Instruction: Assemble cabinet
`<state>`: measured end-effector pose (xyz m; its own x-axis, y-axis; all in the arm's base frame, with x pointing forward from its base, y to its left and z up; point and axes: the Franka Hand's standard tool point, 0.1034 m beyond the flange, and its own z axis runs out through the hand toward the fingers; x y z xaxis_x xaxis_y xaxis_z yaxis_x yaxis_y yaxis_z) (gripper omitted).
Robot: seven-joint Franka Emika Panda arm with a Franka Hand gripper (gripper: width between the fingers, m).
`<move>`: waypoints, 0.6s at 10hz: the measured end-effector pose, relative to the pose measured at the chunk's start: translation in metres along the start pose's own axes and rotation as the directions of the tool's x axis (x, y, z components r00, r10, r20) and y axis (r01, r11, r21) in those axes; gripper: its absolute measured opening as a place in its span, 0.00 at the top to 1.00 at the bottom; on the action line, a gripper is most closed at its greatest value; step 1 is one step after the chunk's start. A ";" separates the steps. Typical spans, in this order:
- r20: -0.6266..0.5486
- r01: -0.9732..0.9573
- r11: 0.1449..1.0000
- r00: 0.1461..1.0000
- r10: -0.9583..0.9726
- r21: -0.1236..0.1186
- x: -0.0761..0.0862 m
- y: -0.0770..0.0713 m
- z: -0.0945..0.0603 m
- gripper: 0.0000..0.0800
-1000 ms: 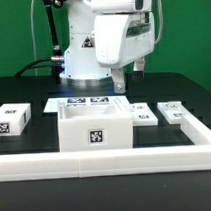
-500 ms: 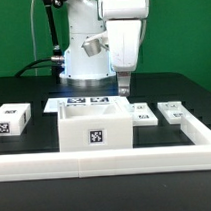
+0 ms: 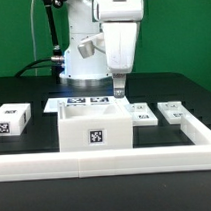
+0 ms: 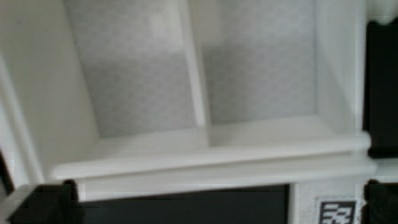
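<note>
The cabinet (image 3: 95,126) is a white open-topped box with a tag on its front, in the middle of the black table. My gripper (image 3: 120,90) hangs just above its back corner on the exterior view's right, touching nothing. In the wrist view the cabinet (image 4: 196,90) fills most of the picture, with an inner divider and a wall edge. My gripper (image 4: 214,208) is open and empty, with dark fingertips (image 4: 39,205) at the far sides. A white tagged piece (image 4: 338,205) lies on the black table beside the cabinet wall.
The marker board (image 3: 88,100) lies behind the cabinet. Two small tagged white panels (image 3: 142,114) (image 3: 174,112) lie at the exterior view's right. A small tagged block (image 3: 11,118) sits at the left. A white rail (image 3: 106,160) runs along the front and right.
The hand has turned about its axis and shifted a little toward the exterior view's left, lowering slightly toward the cabinet's back corner. The parts have not moved.
</note>
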<state>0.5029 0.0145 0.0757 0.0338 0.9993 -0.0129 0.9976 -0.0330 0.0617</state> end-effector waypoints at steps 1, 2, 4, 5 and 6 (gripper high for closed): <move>0.000 0.044 0.999 0.999 -0.044 0.013 -0.006 -0.011 0.004 0.00; 0.003 0.100 0.995 0.995 -0.100 0.020 -0.009 -0.017 0.005 0.00; 0.003 0.095 0.995 0.995 -0.095 0.023 -0.010 -0.019 0.006 0.00; 0.003 0.094 0.995 0.996 -0.095 0.024 -0.010 -0.019 0.007 0.00; 0.003 0.094 0.995 0.996 -0.095 0.025 -0.010 -0.019 0.007 0.00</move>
<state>0.4842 0.0046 0.0675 -0.0604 0.9979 -0.0217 0.9975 0.0612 0.0353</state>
